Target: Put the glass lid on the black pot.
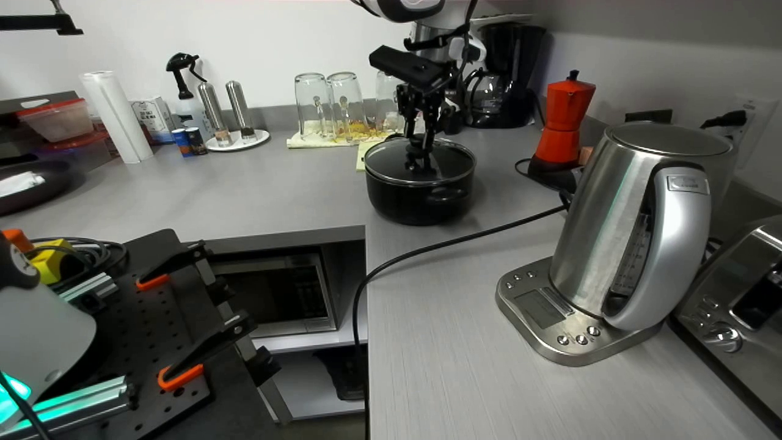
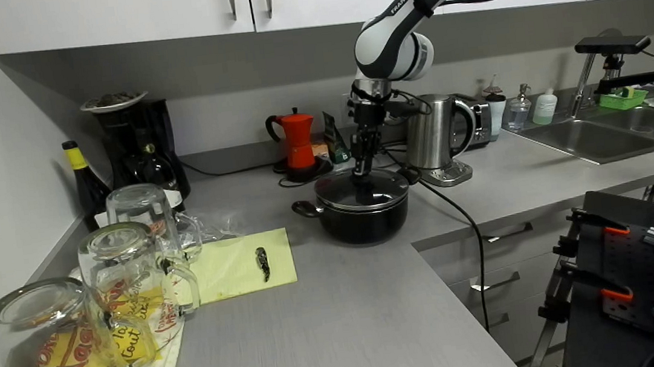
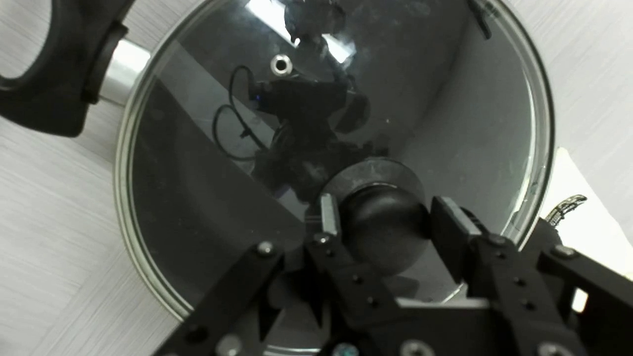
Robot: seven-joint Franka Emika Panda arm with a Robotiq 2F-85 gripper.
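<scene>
The glass lid (image 3: 326, 148) lay on the black pot (image 2: 366, 223), rim to rim wherever the edge could be seen; in both exterior views the far side was hard to follow. The gripper (image 3: 385, 210) was clamped on the lid's dark knob (image 3: 383, 244), one finger at its left and one at its right, the knob filling the space between; how hard they pressed could not be told. In both exterior views the fingertips merged, black on black, with the knob. Reflections crossed the glass, so the pot's inside was hard to make out. In the wrist view the left handle (image 3: 64, 64) ran out of frame and the right one was mostly hidden behind a finger. The arm (image 2: 392, 49) was cut off at the top in both exterior views. At the far side, it partly covered the coffee machine (image 1: 513, 67). The toaster (image 1: 742, 342) was cut off at the right; the nearest glass mug (image 2: 33, 336), at the near edge.
</scene>
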